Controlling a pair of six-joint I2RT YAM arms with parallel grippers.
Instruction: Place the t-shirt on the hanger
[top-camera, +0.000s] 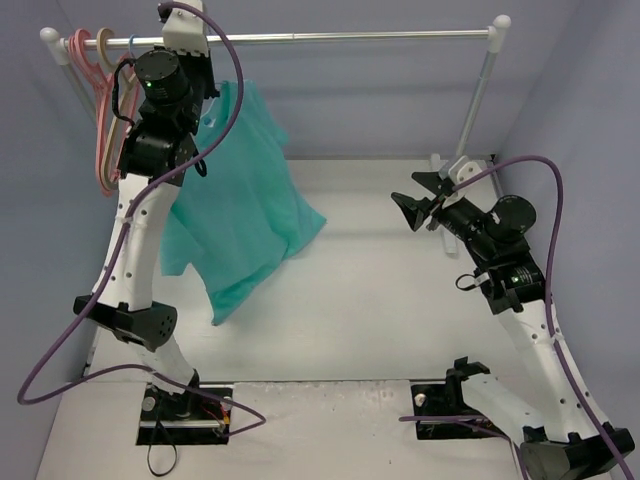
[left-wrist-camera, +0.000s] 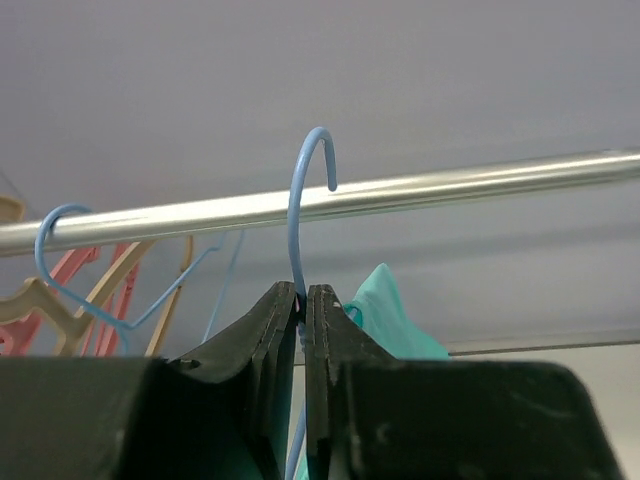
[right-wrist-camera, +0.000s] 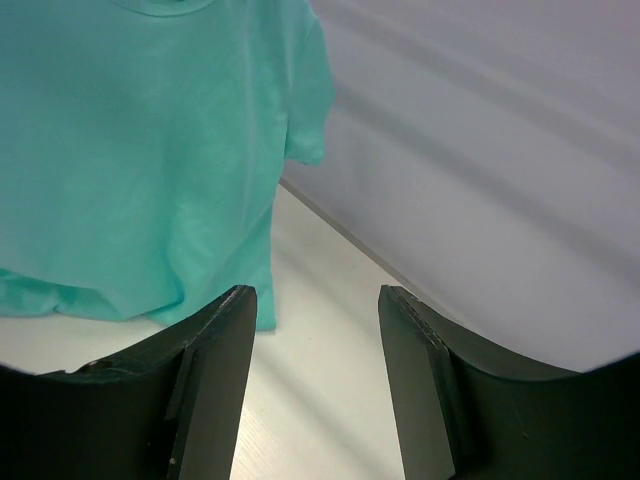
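- I have the left gripper (left-wrist-camera: 302, 292) clamped on the neck of the light-blue wire hanger (left-wrist-camera: 297, 190), far left, its hook up at the rail (left-wrist-camera: 480, 180).
- The teal t-shirt (top-camera: 245, 210) hangs from it.
- My right gripper (right-wrist-camera: 315, 296) is empty, jaws apart.
- Next, I judge: seat the hook, then release.

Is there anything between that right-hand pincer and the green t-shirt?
Nothing: only bare white tabletop separates the right pincer from the t-shirt, as the top view shows.
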